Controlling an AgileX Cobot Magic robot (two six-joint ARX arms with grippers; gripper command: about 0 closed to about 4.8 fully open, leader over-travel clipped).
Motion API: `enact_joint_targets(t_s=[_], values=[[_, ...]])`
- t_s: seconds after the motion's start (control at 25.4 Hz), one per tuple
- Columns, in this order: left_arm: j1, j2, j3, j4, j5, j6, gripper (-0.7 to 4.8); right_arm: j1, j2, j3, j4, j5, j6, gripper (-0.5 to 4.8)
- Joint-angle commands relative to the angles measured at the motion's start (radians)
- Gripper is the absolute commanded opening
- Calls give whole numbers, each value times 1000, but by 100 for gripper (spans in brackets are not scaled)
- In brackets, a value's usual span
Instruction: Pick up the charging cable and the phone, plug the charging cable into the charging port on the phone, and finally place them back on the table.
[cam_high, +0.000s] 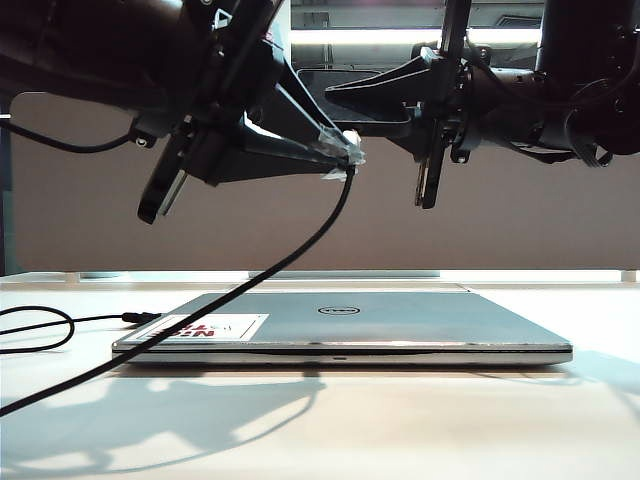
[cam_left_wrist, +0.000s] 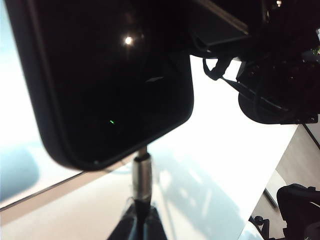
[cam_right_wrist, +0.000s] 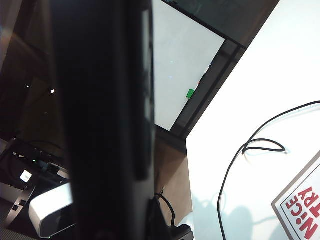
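Item: cable-to-phone mating, both parts held above the counter (cam_high: 320, 420).

Left claw (cam_high: 352, 155), at 12 o'clock in the exterior view, is clamped on the charging cable (cam_high: 250, 275) by its plug. Right claw (cam_high: 428, 150), at 1 o'clock, is closed on the phone (cam_high: 430, 175), held edge-on. Judgement: keep the plug square to the charging port and push gently. Only the left wrist view shows the plug meeting the phone's edge; the exterior and right wrist views show the laptop (cam_high: 340, 325) below.

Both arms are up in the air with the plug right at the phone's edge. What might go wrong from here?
1. The plug in the left gripper sits at the phone's bottom edge; whether it is seated is hidden, so it may jam or slip.
2. The charging cable drapes over the laptop and may snag.
3. The right gripper holds the phone high above the table.
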Motion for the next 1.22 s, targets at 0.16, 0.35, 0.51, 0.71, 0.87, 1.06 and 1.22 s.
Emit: enact_joint_targets(t_s=[0.16, 0.35, 0.51, 0.71, 0.87, 1.06, 1.22], values=[[-3, -1, 3, 39, 0, 1, -8, 1, -8, 6, 33, -16, -5, -5], [-3, -1, 3, 69, 0, 0, -8, 2, -8, 6, 34, -17, -5, -5], [-3, -1, 3, 76, 0, 1, -8, 14, -8, 6, 34, -17, -12, -5], [-3, -1, 3, 76, 0, 1, -8, 32, -8, 6, 38, -17, -11, -5], [-3, -1, 3, 76, -1, 1, -8, 28, -8, 6, 50, -21, -2, -5], [-3, -1, 3, 75, -1, 3, -8, 20, -8, 6, 57, -24, 0, -5], [-3, -1, 3, 75, -1, 5, -8, 10, -8, 6, 60, -24, 8, -5]])
